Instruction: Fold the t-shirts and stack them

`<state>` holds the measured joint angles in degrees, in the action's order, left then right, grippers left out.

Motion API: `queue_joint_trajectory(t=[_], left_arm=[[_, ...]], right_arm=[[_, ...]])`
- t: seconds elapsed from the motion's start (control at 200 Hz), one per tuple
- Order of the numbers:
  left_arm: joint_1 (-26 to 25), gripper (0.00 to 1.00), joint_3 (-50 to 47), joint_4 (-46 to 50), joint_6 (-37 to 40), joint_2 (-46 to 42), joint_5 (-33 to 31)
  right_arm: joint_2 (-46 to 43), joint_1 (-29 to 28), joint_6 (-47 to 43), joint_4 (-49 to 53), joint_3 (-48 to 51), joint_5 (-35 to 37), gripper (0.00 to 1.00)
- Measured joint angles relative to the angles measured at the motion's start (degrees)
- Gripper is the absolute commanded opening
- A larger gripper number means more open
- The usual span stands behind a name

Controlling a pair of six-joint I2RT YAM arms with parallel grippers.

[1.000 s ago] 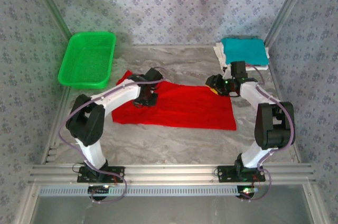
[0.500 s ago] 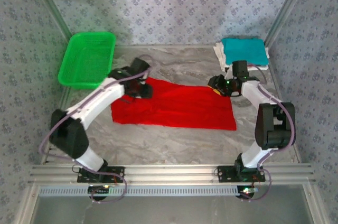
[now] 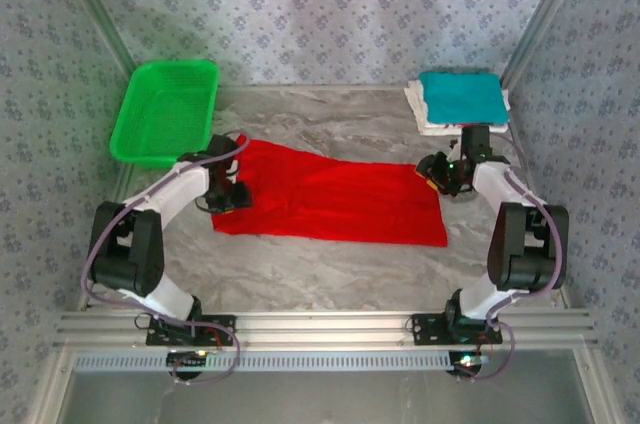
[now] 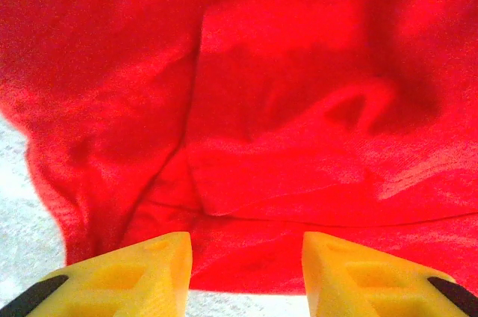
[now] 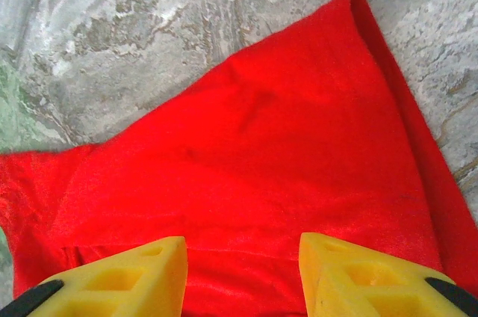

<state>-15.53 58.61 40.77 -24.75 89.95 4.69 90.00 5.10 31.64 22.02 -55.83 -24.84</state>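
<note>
Top external view: I find the red t-shirt (image 3: 340, 199) spread flat across the middle of the table (image 3: 320, 274). Its long axis runs from the left edge toward the right edge.
Finished stack: the teal t-shirt (image 3: 460, 94) lies folded on the whitish t-shirt (image 3: 415, 104) at the far right corner.
Basket: the green basket (image 3: 160, 158) sits at the far left corner, just beyond the red cloth.
Left gripper (image 3: 228, 194): it is over the shirt's left end. The arm is folded, its elbow back toward the near left corner and the wrist pitched down.
Left jaws: on the left wrist camera the yellow fingers (image 4: 149, 265) stand partly apart. Rumpled red cloth lies under the gap and nothing is pinched.
Right gripper (image 3: 440, 172): it is over the shirt's far right corner, forearm reaching toward the far edge.
Right jaws: the fingers (image 5: 142, 268) are likewise partly apart over smooth cloth, with nothing held.
Governing relation: each hand sits at one short end, and the shirt's length lies between them.
Contact: the right gripper is clear of the cloth; I cannot say whether the left gripper touches it, because the wrist masks the tips from above.
Judgement: I expect the next move to be a pinch at both ends.
</note>
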Motion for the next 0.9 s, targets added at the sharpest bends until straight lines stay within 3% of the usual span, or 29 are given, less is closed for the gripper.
queue_joint_trajectory(t=[0.25,0.33,0.405,0.49,0.899], left_arm=[[0.04,0.45,-0.07,-2.71,-0.22,3.54,-0.04],[0.04,0.31,-0.13,-3.23,-0.44,4.70,-0.35],[0.07,0.11,-0.28,-3.50,-0.22,4.90,-0.68],[0.04,0.00,-0.28,-3.54,-0.68,4.90,-1.11],[0.20,0.00,2.45,1.36,0.07,2.23,-4.17]], right_arm=[[0.55,-0.26,0.02,-0.24,0.26,-0.04,0.46],[0.55,-0.26,0.00,-0.46,0.26,-0.04,0.46],[0.55,-0.26,0.00,-0.59,0.26,-0.04,0.45],[0.55,-0.26,0.02,-0.63,0.26,-0.04,0.45],[1.01,-0.24,0.02,-1.03,0.26,-0.02,0.45]])
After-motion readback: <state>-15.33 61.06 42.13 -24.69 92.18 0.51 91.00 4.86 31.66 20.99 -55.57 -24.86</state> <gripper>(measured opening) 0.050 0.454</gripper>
